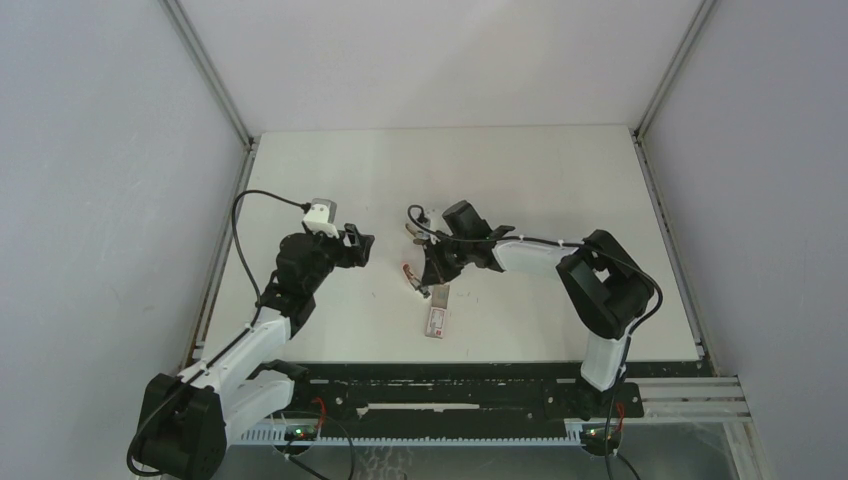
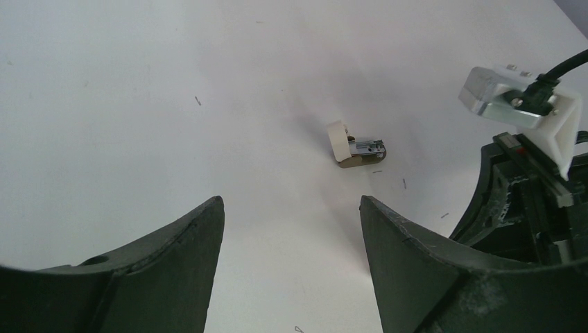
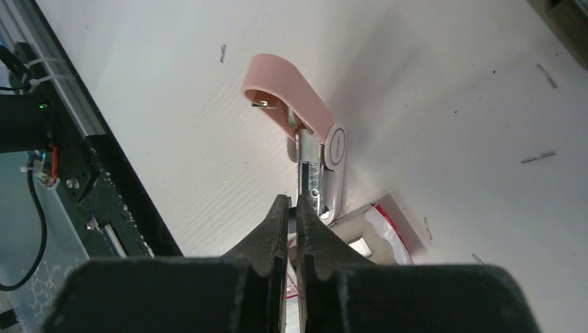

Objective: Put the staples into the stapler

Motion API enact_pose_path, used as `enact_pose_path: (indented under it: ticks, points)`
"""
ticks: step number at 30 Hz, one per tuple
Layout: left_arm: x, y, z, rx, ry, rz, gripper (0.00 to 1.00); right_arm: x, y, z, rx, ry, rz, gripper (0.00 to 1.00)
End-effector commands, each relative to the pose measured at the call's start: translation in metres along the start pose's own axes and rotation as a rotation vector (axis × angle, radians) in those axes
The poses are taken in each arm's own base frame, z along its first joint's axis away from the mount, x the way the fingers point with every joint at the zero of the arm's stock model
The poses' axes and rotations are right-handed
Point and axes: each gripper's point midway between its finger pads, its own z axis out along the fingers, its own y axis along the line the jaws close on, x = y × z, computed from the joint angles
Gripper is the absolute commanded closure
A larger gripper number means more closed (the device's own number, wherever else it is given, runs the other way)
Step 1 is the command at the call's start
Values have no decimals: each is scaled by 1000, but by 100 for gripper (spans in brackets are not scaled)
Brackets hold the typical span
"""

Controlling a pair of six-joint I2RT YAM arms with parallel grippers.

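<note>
Pink stapler (image 3: 305,118) gapes (silver rail (image 3: 310,166) bared); right pincer (image 3: 292,202) clenched above it, left pincer (image 2: 291,201) released.

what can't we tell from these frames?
1. Right wrist: whether the right gripper pinches anything; its shut jaws hide the gap.
2. Right wrist: contents of the staples box, mostly hidden behind that gripper.
3. Left wrist, top external: whether the stapler is loaded; too small.

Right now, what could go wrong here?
The stapler lies loose on the table, and the open left gripper is not bracing it; a push could slide it. The right gripper is pinched nearly shut at its metal channel, so anything thin held there could slip.
</note>
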Motion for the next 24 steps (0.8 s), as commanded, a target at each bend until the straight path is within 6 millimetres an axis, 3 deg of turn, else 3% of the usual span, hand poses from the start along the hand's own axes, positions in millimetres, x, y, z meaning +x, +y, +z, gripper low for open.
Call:
enact_pose_path:
  ticks: [1,5,14,24]
  points:
    - [0,3,-2,-9,-23,-8,24,-37,18,-27,-33,-113,-30,100]
    - [-1,3,-2,-11,-29,-6,24,-42,7,-47,-7,-157,-17,100]
    - [-1,3,-3,-10,-30,-6,24,-20,-53,-73,98,-197,95,100]
    - [-2,3,-3,-8,-32,-6,24,3,-84,-57,141,-155,156,100]
